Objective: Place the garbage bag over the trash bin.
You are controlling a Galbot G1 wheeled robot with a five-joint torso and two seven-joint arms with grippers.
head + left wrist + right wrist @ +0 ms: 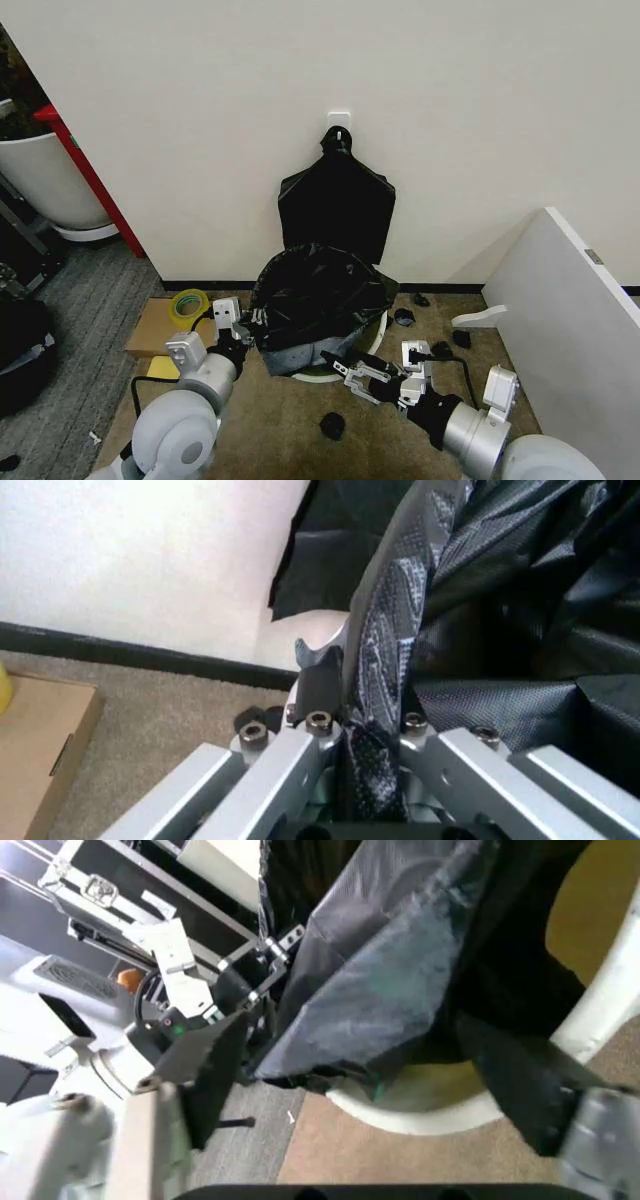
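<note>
Head view: garbage bag (318, 298), glossy and crinkled, draped over the trash bin (378, 333), covering nearly all of it, with only a curved strip of cream-white rim and wall peeking out on the bin's right and front. Bin standing on tan carpet against the wall, directly below a flat black bundle (337, 205) hanging from a white wall hook (338, 120). Left gripper (244, 330) pressed to the bin's left side, at the bag's lower edge. Right gripper (345, 366) at the bin's front, fingers spread apart, reaching toward the bag's hem just above them. Roll of yellow tape (187, 304) on a cardboard box (153, 327) to the left of the bin. Small black scraps (404, 317) on the carpet to the right of the bin, 1 more black lump (332, 426) in front of it.

Left wrist view: left gripper (362, 705) clamped on a fold of the garbage bag (500, 592), the film pinched between both fingers (318, 676) and running down into the palm.

Right wrist view: right gripper (390, 1095) with jaws wide apart, nothing between them, bag hem (330, 1076) just beyond, cream rim of the bin (420, 1117) beneath it.
</note>
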